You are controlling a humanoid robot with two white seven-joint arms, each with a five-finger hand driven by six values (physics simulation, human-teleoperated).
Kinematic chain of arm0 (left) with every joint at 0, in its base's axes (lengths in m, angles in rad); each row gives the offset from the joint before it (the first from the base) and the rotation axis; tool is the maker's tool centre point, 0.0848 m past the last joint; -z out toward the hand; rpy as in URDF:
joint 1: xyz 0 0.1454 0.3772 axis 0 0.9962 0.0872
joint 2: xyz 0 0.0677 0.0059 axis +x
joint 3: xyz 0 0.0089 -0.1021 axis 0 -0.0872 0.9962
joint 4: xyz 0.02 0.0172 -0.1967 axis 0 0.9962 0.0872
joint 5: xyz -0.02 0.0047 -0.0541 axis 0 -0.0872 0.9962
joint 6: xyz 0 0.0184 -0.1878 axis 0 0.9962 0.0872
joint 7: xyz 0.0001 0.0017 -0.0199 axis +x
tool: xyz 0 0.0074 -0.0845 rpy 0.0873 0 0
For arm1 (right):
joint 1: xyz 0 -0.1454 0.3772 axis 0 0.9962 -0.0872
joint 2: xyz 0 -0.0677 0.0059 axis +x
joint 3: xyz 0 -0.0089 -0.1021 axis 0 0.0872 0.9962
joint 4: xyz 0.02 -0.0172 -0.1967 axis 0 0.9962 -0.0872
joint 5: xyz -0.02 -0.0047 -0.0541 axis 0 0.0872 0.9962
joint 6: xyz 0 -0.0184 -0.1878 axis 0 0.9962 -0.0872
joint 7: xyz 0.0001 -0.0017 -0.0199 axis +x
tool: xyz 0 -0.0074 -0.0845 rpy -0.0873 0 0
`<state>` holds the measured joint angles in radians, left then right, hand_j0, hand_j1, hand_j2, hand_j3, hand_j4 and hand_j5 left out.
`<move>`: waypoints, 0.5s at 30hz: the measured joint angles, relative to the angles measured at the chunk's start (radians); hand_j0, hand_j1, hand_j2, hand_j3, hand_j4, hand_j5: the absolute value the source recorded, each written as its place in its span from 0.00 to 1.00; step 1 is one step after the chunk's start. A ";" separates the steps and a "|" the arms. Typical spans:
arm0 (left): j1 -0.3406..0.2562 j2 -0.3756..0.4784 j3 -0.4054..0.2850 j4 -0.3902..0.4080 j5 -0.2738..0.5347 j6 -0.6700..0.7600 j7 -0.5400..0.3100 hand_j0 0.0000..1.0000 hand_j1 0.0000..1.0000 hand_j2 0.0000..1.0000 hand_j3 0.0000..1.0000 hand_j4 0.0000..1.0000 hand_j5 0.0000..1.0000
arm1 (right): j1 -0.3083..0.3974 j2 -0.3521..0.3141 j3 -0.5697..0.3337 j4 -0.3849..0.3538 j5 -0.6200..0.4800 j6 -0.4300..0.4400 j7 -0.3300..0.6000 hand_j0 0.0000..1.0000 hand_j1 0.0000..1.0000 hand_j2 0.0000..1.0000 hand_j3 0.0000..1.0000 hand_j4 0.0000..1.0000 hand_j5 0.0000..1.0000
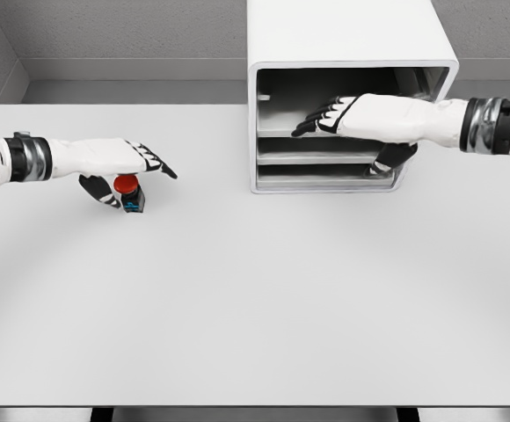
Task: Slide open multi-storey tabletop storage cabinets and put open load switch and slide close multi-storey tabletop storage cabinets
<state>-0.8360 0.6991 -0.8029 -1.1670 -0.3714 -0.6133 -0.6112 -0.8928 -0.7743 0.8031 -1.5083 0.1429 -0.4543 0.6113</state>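
While the white table [255,299] fills most of the head view, the task's things sit along its far half, well apart from one another. At the far right stands the multi-storey storage cabinet [343,44], a white box with its open front turned toward the near side; three levels show inside it, an upper bay that looks hollow and dark, and two lower shelves or drawer fronts stacked beneath. The right hand [360,119] comes in from the right edge and lies across the cabinet's open front, palm down, its fingers [321,119] stretched out flat and slightly spread toward the left, reaching into the upper bay, while the dark thumb [391,158] hangs down in front of the lower levels; it grips nothing that can be seen. Far over on the left side of the table sits the load switch [130,195], a small dark body with a blue patch and a round red button on top, standing upright on the tabletop. The left hand [119,163] reaches in from the left edge and hovers right at the switch, fingers extended to the right above the red button and the thumb curved down just left of it; whether it actually clamps the switch cannot be told.
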 measured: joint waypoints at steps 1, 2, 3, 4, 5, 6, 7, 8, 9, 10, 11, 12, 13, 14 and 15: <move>0.002 0.006 0.000 -0.001 0.000 0.000 0.000 0.89 0.89 0.89 0.89 0.89 0.89 | 0.000 0.008 0.010 0.015 0.000 0.000 0.000 1.00 1.00 1.00 1.00 1.00 1.00; 0.005 0.010 0.000 -0.001 -0.001 0.000 0.000 0.89 0.89 0.89 0.89 0.89 0.89 | 0.000 0.014 0.017 0.025 0.000 -0.001 0.000 1.00 1.00 1.00 1.00 1.00 1.00; 0.005 0.013 0.000 -0.002 -0.001 0.000 0.000 0.87 0.87 0.87 0.87 0.87 0.87 | 0.000 0.018 0.022 0.032 0.000 -0.001 0.000 1.00 1.00 1.00 1.00 1.00 1.00; 0.003 0.015 0.000 -0.003 -0.001 0.000 0.000 0.86 0.86 0.86 0.86 0.86 0.86 | 0.000 0.021 0.026 0.038 0.000 -0.001 0.000 1.00 1.00 1.00 1.00 1.00 1.00; 0.005 0.017 0.000 -0.004 -0.001 0.000 0.000 0.83 0.83 0.83 0.83 0.83 0.83 | 0.000 0.023 0.028 0.043 0.000 -0.001 0.000 1.00 1.00 1.00 1.00 1.00 1.00; 0.002 0.018 0.000 -0.005 0.000 0.000 0.000 0.77 0.77 0.77 0.77 0.77 0.77 | 0.000 0.025 0.030 0.049 -0.001 -0.001 0.000 1.00 1.00 1.00 1.00 1.00 1.00; 0.000 0.019 0.000 -0.005 0.000 0.000 0.000 0.74 0.74 0.74 0.74 0.74 0.74 | 0.000 0.026 0.031 0.059 -0.001 0.000 0.000 1.00 1.00 1.00 1.00 1.00 1.00; 0.002 0.020 0.000 -0.006 0.000 0.000 0.000 0.73 0.73 0.73 0.73 0.73 0.73 | 0.000 0.028 0.031 0.073 -0.015 0.000 0.000 1.00 1.00 1.00 1.00 1.00 1.00; 0.003 0.020 -0.001 -0.006 0.000 0.000 0.000 0.73 0.73 0.73 0.73 0.73 0.73 | -0.002 0.030 0.030 0.087 -0.039 -0.002 0.000 1.00 1.00 1.00 1.00 1.00 1.00; 0.003 0.020 -0.001 -0.006 0.000 0.000 0.000 0.73 0.73 0.73 0.73 0.73 0.73 | -0.008 0.031 0.028 0.101 -0.031 -0.001 0.000 1.00 1.00 1.00 1.00 1.00 1.00; 0.005 0.020 -0.001 -0.008 0.001 0.000 0.000 0.73 0.73 0.73 0.73 0.73 0.73 | -0.017 0.031 0.026 0.112 -0.026 -0.001 0.000 1.00 1.00 1.00 1.00 1.00 1.00; 0.005 0.021 0.000 -0.010 0.001 0.000 0.000 0.73 0.73 0.73 0.73 0.73 0.73 | -0.026 0.033 0.025 0.120 -0.022 -0.001 0.000 1.00 1.00 1.00 1.00 1.00 1.00; 0.008 0.025 0.000 -0.014 0.003 0.000 0.000 0.73 0.73 0.73 0.73 0.73 0.73 | -0.031 0.039 0.024 0.127 -0.019 0.000 0.000 1.00 1.00 1.00 1.00 1.00 1.00; 0.008 0.032 0.000 -0.020 0.007 0.000 0.000 0.73 0.73 0.73 0.73 0.73 0.73 | -0.035 0.048 0.024 0.137 -0.017 0.000 0.000 1.00 1.00 1.00 1.00 1.00 1.00; 0.008 0.037 0.000 -0.024 0.011 0.000 0.000 0.73 0.73 0.73 0.73 0.73 0.73 | -0.035 0.057 0.026 0.146 -0.016 0.001 0.000 1.00 1.00 1.00 1.00 1.00 1.00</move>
<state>-0.8283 0.7357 -0.8032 -1.1908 -0.3605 -0.6134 -0.6112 -0.9281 -0.7177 0.8288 -1.3621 0.1270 -0.4537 0.6113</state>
